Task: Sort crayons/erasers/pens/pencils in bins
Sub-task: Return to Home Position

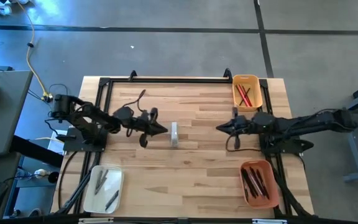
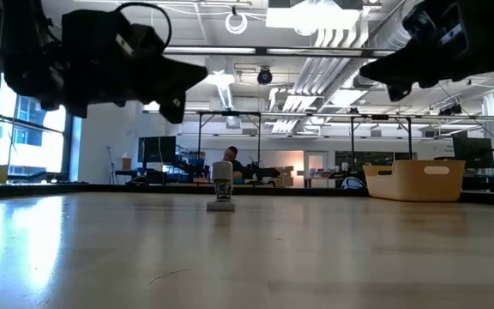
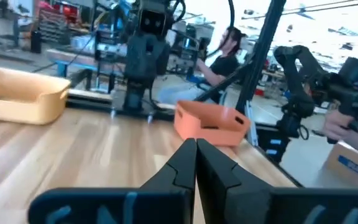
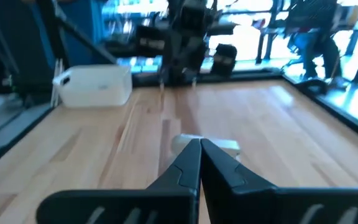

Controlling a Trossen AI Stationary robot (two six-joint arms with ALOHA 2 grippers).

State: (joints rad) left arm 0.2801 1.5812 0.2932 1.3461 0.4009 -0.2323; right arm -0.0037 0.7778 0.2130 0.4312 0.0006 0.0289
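The left arm (image 1: 92, 118) reaches in over the table (image 1: 191, 168) from its own side, and the left jaws are pressed together with nothing between them. Their tips hang above the wood, pointing at a small white block (image 1: 174, 134) that stands upright just beside them near the middle of the table. The right arm (image 1: 291, 124) stretches in from the opposite side. The right jaws are likewise pressed together and empty, raised off the wood, and farther from the block than the left ones. The block stands alone on the bare wood between the two sets of tips.

The pencils (image 1: 245, 95), red ones with a dark one alongside, lie in the yellow bin (image 1: 246, 76) at the far right corner of the table, beyond the right arm and well apart from both jaws. The pens (image 1: 253, 183), dark sticks, lie in the orange bin (image 1: 258, 163) on the near right side, just beside the right arm's base. The white bin (image 1: 98, 199) sits at the near left corner by the left arm's base, with a few grey and dark sticks in it; what they are cannot be told. A loop of black cable (image 1: 138, 99) arches in the air at the left wrist. In the room past the table a person (image 3: 225, 59) sits at a desk.
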